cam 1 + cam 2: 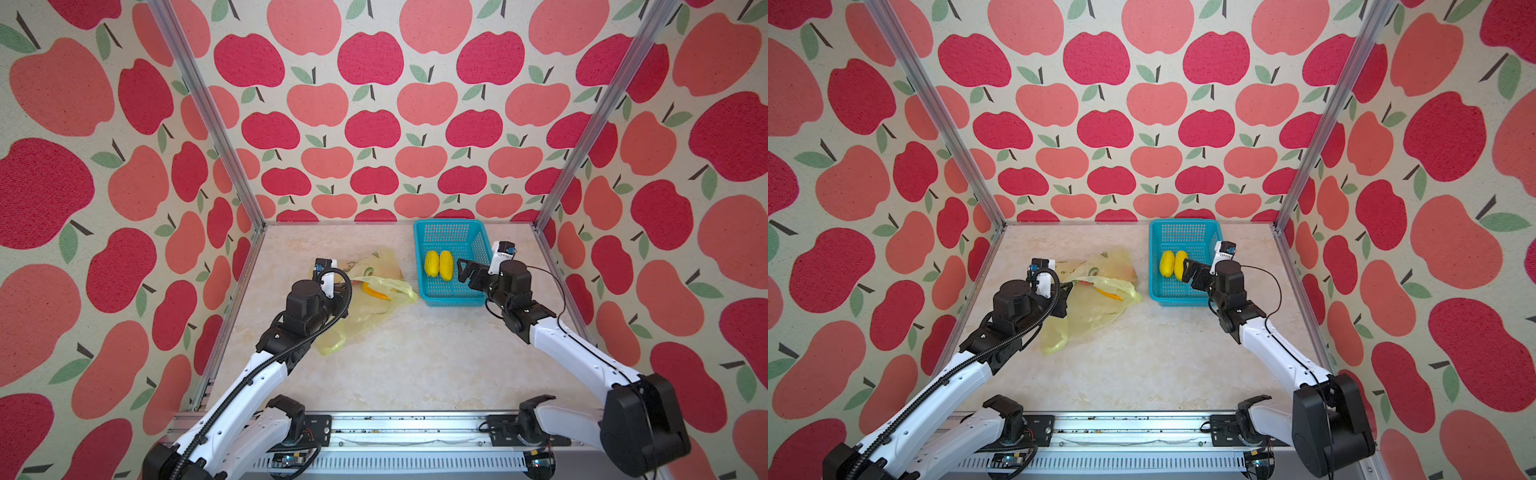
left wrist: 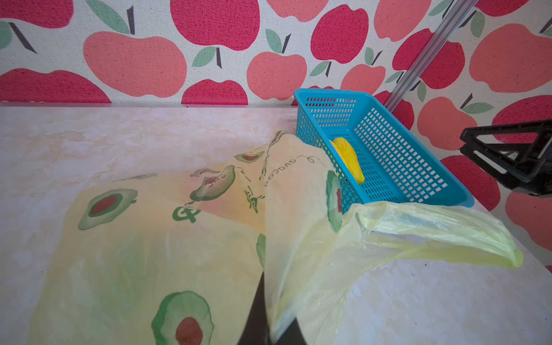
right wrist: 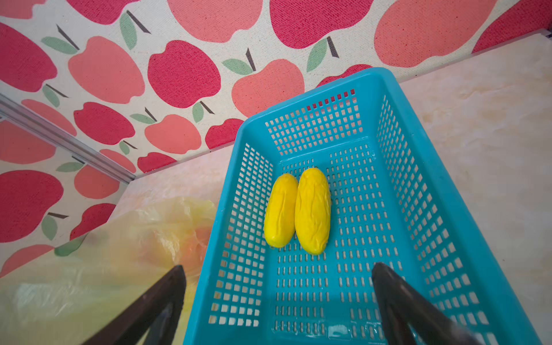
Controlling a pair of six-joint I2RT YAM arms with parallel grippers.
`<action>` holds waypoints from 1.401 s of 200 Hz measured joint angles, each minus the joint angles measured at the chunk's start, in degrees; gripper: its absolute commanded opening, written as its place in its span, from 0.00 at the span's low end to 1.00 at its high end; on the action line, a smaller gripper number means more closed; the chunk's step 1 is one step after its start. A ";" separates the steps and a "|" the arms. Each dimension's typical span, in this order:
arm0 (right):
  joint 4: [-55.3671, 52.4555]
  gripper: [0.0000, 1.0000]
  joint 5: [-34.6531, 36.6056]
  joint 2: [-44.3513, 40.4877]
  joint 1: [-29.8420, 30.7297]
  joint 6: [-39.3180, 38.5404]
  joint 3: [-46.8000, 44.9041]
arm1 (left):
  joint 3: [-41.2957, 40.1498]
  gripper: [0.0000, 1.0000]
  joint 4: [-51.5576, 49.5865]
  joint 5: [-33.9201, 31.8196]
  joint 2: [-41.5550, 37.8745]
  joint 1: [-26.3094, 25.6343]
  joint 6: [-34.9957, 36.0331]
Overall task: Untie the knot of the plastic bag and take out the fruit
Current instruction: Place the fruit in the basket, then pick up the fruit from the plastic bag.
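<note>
Plastic bag (image 2: 149,239) is pinched by left gripper (image 2: 268,316); right gripper (image 3: 279,265) is held spread above teal basket (image 3: 418,167); two yellow fruits (image 3: 312,209) are seen inside.

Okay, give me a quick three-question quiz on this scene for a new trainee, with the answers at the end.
1. Multiple choice: how many yellow fruits lie in the basket? A) one B) two C) four
2. True or false: the right gripper is shut on one of the yellow fruits.
3. Fill in: the left gripper is shut on the ______.

Key
1. B: two, side by side and touching.
2. False: it is open and empty over the basket.
3. plastic bag
</note>
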 measured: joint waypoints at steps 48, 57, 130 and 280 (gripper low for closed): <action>2.38 0.99 -7.30 -2.80 -0.72 -5.14 -0.15 | -0.22 0.00 0.37 0.15 0.04 0.22 -0.09; 2.43 0.99 -8.52 -2.78 0.04 -6.05 0.94 | -0.22 0.00 0.39 0.42 0.04 0.28 -0.20; -2.51 0.72 0.33 -1.33 32.15 -26.38 8.31 | -0.22 0.00 0.39 0.59 0.02 0.28 -0.44; -0.52 0.38 15.74 34.32 48.43 -38.97 23.43 | -0.24 0.00 0.42 0.85 -1.99 0.33 -1.05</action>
